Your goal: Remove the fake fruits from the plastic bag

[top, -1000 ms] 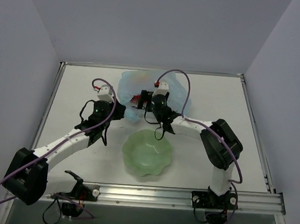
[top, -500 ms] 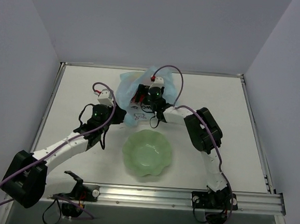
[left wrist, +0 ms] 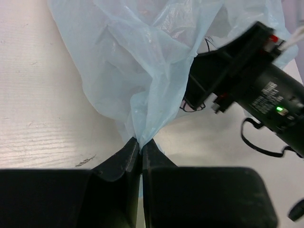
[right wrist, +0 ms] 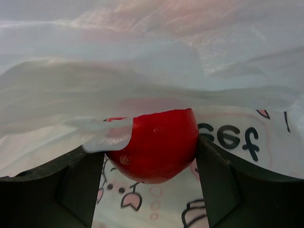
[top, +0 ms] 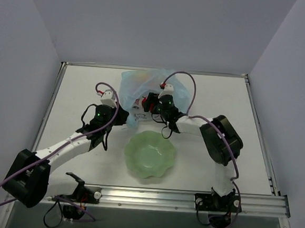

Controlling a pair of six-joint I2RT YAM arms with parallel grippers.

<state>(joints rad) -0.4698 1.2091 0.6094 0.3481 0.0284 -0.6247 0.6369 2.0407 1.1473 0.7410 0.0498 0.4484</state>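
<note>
Right pincer (right wrist: pixel 150 151) clamped on a red apple (right wrist: pixel 159 137) at the mouth of the blue bag (top: pixel 132 86), with film draped over the fruit; wrist drawn back slightly toward the bowl (top: pixel 150 155) since half a second ago; left pincer (left wrist: pixel 138 151) closed tight, pinching the bag's edge well above the worktop (top: pixel 80 87).

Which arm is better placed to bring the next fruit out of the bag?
Right. The right gripper is shut on a red apple inside the bag, so it probably only needs to withdraw. The left gripper is pinching the bag's edge, anchoring it.
</note>
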